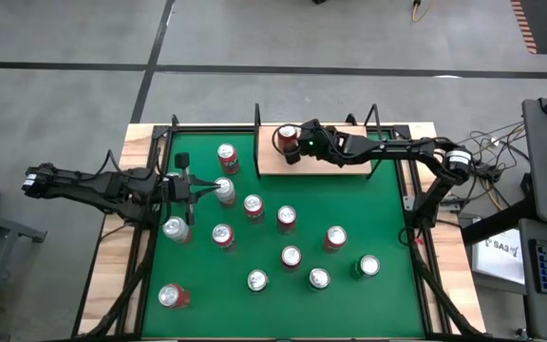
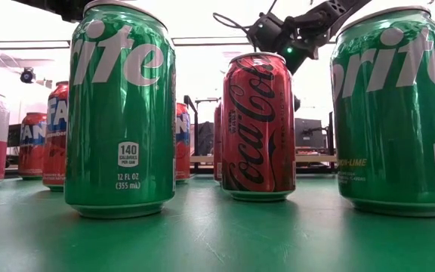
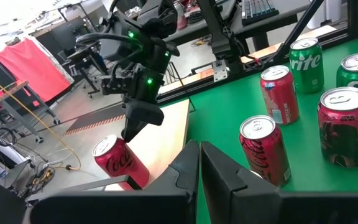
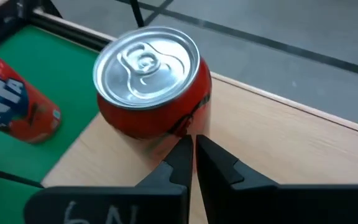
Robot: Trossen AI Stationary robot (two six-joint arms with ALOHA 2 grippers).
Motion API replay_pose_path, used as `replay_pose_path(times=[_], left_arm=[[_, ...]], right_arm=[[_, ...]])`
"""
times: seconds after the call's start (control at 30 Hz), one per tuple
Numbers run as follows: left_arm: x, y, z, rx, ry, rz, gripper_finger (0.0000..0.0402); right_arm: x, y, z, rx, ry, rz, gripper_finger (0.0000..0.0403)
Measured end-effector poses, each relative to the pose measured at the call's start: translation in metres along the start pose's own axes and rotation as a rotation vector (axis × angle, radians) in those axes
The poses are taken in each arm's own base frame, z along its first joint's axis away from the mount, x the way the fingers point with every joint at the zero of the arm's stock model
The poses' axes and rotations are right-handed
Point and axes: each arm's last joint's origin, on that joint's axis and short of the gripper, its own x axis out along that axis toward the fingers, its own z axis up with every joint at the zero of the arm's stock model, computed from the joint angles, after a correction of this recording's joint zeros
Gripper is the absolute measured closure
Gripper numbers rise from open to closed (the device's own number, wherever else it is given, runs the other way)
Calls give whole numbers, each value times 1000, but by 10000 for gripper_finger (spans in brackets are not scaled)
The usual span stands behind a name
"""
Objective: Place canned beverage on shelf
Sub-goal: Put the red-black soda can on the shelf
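One red Coca-Cola can [image 1: 286, 139] stands on the shelf [image 1: 349, 163], at 9 o'clock of the right gripper [image 1: 304, 142], whose fingers are pressed together; twelve cans dot the green felt [image 1: 387, 209]; the left gripper [image 1: 200, 191] is pressed together too.

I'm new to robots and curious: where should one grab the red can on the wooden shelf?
The red can stands upright on the shelf, so probably grip its curved side wall at mid-height, coming level from where the right hand is.
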Motion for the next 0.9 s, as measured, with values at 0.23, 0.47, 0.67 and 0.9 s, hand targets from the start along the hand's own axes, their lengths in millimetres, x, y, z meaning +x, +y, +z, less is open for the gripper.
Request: replay_pose_path(times=[0.23, 0.47, 0.67, 0.9], left_arm=[[0, 0, 0, 0, -1, 0, 402], [0, 0, 0, -1, -1, 1, 402], [0, 0, 0, 0, -1, 1, 402], [0, 0, 0, 3, -1, 1, 402]], right_arm=[[12, 2, -7, -6, 18, -3, 390], [23, -7, -9, 68, 35, -42, 390], [27, -14, -4, 101, 21, -59, 390], [26, -9, 2, 107, -26, 19, 391]])
